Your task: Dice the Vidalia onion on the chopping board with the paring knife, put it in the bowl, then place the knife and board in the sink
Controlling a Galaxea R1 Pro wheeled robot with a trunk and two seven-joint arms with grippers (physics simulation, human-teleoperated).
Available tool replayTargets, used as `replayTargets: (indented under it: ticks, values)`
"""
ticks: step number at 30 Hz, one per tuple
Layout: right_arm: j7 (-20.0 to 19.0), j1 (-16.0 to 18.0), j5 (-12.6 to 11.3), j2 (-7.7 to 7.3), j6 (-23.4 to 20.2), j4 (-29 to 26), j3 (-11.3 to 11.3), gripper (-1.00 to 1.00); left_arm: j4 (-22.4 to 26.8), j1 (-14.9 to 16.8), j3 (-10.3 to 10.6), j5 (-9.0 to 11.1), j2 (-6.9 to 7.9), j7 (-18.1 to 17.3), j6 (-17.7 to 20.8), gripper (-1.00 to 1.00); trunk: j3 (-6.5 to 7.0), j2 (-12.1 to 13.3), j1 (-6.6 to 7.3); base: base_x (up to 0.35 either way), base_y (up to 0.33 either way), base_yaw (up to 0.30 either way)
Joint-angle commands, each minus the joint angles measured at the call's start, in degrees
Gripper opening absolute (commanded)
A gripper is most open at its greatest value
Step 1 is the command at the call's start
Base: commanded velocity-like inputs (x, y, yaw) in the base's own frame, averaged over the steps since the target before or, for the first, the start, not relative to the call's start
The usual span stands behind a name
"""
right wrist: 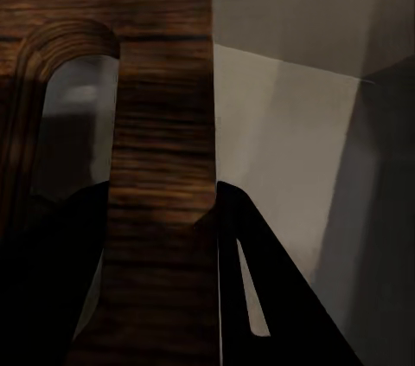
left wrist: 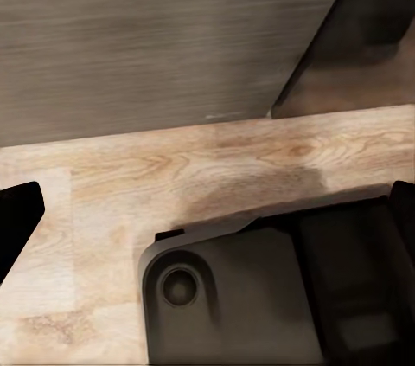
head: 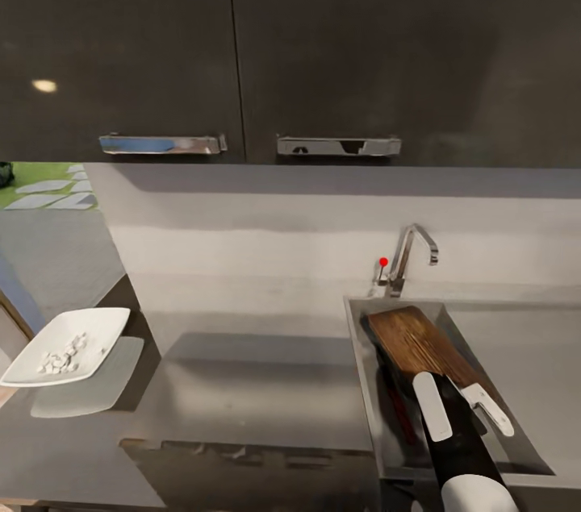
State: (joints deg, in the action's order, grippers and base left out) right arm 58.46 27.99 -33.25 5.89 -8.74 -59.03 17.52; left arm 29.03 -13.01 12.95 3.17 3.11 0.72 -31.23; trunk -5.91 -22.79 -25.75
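Note:
The dark-brown chopping board (head: 415, 343) leans tilted inside the sink (head: 361, 383), its far end near the faucet. My right gripper (head: 460, 399) is shut on the board's handle end. In the right wrist view the fingers clamp the strip of the chopping board (right wrist: 160, 80) beside its slot. The white bowl (head: 101, 330) sits at the left of the countertop (head: 258, 399) with small pale onion pieces (head: 63, 357) in it. A dim reddish streak lies in the basin under the board; I cannot tell whether it is the paring knife. My left gripper (left wrist: 207, 210) hangs open over a wooden floor.
Faucet (head: 407, 254) and red knob (head: 383, 261) stand behind the sink against the pale backsplash. Dark upper cabinets with steel handles (head: 339, 146) hang overhead. The drainboard (head: 524, 343) lies right of the basin. Below the left gripper is the robot's dark base (left wrist: 251, 297).

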Motion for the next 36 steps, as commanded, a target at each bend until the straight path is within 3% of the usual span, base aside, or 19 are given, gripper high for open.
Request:
replayTargets:
  ticks: [1, 36]
  values:
    - [0.1, 0.0, 0.0, 0.05, -0.6, -0.1, 0.2, -1.0, 0.1, 0.0, 0.3, 0.3, 0.09, 0.1, -0.1, 1.0, -0.21, -0.1, -0.04, 0.0, 0.0, 0.0]
    - [0.1, 0.0, 0.0, -0.18, 1.4, 1.2, 0.2, -1.0, 0.1, 0.0, 0.3, 0.3, 0.13, 0.1, -0.1, 1.0, -3.42, -0.1, -0.04, 0.0, 0.0, 0.0]
